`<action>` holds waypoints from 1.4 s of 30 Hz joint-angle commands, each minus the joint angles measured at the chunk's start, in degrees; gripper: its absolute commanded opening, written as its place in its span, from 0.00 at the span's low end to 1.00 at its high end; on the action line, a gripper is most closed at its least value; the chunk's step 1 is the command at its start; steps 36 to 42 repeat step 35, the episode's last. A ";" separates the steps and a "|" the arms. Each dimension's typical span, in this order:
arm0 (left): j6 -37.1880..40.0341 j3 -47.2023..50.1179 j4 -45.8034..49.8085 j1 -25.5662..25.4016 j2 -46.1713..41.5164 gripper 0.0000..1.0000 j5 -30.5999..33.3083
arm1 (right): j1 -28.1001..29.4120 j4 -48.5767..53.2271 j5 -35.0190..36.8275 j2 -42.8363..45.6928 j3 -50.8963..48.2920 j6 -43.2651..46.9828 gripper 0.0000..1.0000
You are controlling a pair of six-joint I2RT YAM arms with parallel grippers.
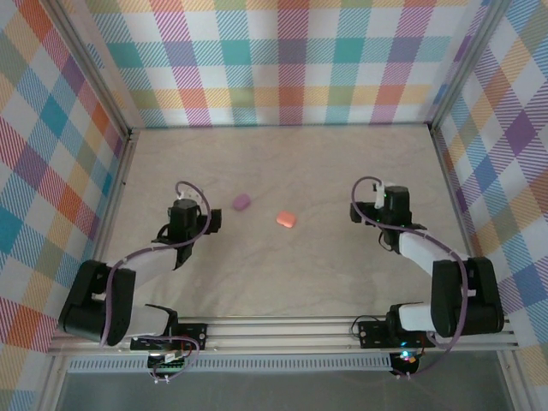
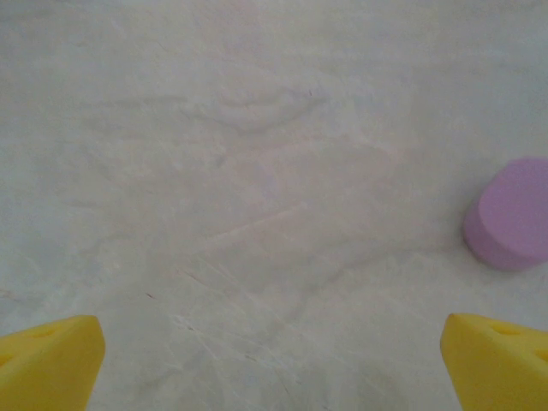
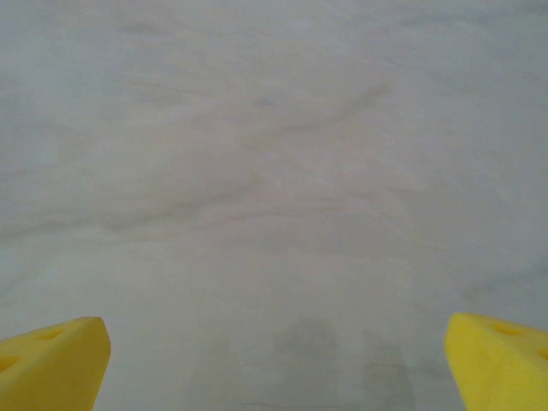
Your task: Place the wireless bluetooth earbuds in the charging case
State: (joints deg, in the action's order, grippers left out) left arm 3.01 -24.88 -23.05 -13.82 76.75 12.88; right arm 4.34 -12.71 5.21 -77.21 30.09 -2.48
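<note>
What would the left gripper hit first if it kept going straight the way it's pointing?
Most likely only the bare table. The left gripper is open with nothing lying straight ahead of it; the lilac case sits right of that line, though depth is hard to judge.

The top camera looked steeply down from above and behind the arm bases (image 1: 171, 330), taking in the whole tabletop (image 1: 282, 274). Both wrist cameras hovered close over it, facing forward (the left one shared the lilac case (image 2: 509, 218) with the overhead view)
</note>
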 commanded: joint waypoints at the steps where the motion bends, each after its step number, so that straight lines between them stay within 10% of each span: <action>1: 4.51 2.20 -15.42 1.15 2.13 1.00 -1.36 | -1.16 -20.51 2.17 -3.93 -2.61 0.40 1.00; 8: 2.90 1.01 -19.40 5.56 7.66 1.00 -4.20 | -3.24 -42.67 1.13 -11.07 -10.34 -0.23 1.00; 42: -0.50 0.54 -22.61 10.18 12.90 1.00 -10.00 | -2.63 -36.33 0.06 -10.67 -7.32 1.16 1.00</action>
